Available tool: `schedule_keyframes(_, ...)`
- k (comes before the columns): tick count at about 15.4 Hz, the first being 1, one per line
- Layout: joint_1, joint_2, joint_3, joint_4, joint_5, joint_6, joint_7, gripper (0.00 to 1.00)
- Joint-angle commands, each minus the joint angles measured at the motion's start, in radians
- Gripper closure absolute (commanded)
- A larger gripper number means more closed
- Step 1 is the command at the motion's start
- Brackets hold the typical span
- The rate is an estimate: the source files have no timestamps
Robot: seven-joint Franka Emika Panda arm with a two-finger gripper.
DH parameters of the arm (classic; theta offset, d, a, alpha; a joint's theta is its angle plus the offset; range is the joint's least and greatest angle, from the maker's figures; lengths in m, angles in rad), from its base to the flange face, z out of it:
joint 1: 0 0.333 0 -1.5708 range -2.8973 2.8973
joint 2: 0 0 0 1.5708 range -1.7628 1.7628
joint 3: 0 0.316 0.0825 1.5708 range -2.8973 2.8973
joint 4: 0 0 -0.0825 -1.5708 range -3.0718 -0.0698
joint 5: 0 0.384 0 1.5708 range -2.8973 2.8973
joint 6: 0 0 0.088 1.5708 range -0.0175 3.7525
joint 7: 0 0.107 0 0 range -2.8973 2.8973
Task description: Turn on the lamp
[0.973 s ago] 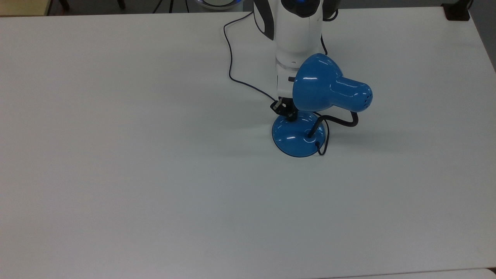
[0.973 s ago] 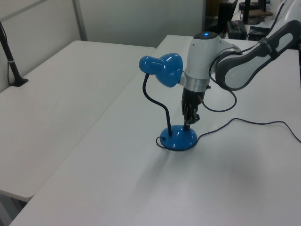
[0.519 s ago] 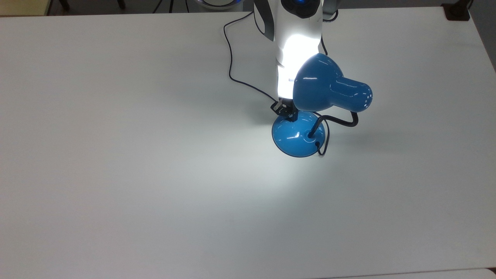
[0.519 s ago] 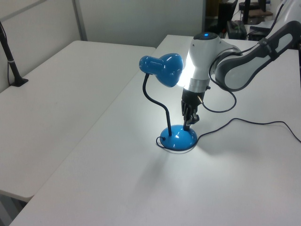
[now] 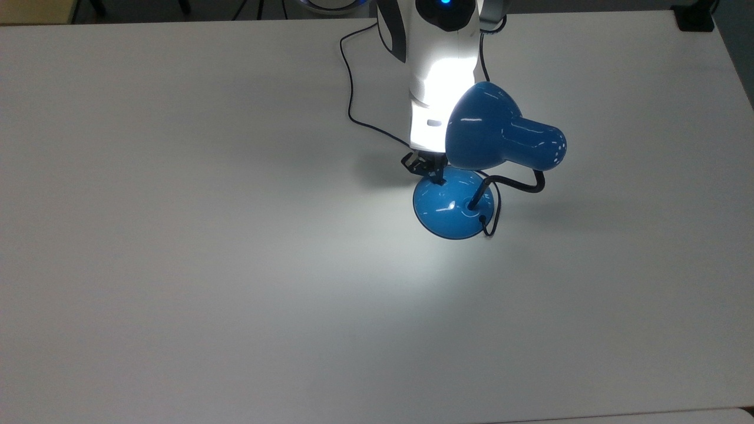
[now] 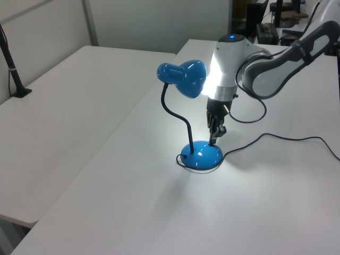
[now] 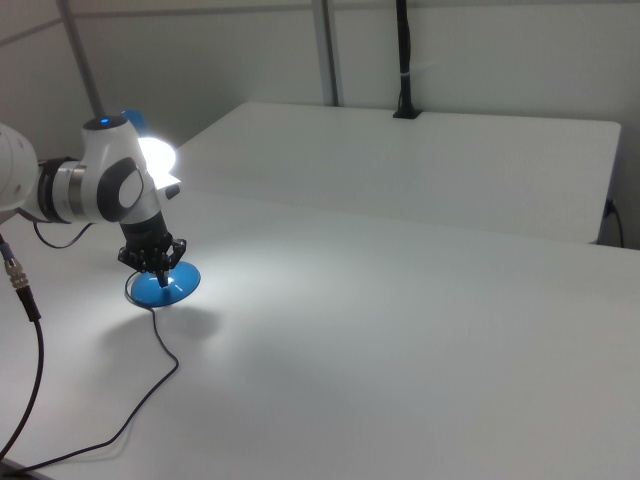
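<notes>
Near the middle of the white table [image 5: 177, 265], as the top view shows it, the lamp [image 5: 500, 132] is seen standing on its round blue base [image 5: 450, 206], well away from the near edge and the corners. A second earlier the shade was dark; half a second ago it was lit, and it is lit now. Bright light is thrown from the shade onto the white arm [image 6: 228, 64] beside it, and a pale pool is spread over the table around the base. The task is therefore judged to be done, the switch having been pressed.

The gripper [image 5: 433, 171] is seen pointing down at the far rim of the base, drawn slightly sideways from where it pressed; in the left view its tip [image 6: 214, 139] hangs just above the base. Its fingers are pressed together with nothing held between them. The black cord [image 5: 350, 88] is trailed across the table toward the far edge. A retreat of the arm is judged to be all that remains.
</notes>
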State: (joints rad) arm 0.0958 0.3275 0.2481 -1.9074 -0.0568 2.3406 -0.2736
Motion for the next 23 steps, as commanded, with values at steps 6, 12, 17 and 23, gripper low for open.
schedule_keyframes(6,-0.120,-0.281,-0.007,0.001,-0.024,-0.472,0.091,1.00)
schedule_keyframes(12,-0.232,-0.301,-0.007,0.212,-0.051,-0.707,0.246,0.93)
schedule_keyframes(17,-0.284,-0.301,-0.010,0.300,-0.046,-0.727,0.258,0.11)
schedule_keyframes(23,-0.279,-0.323,-0.047,0.307,-0.037,-0.727,0.339,0.00)
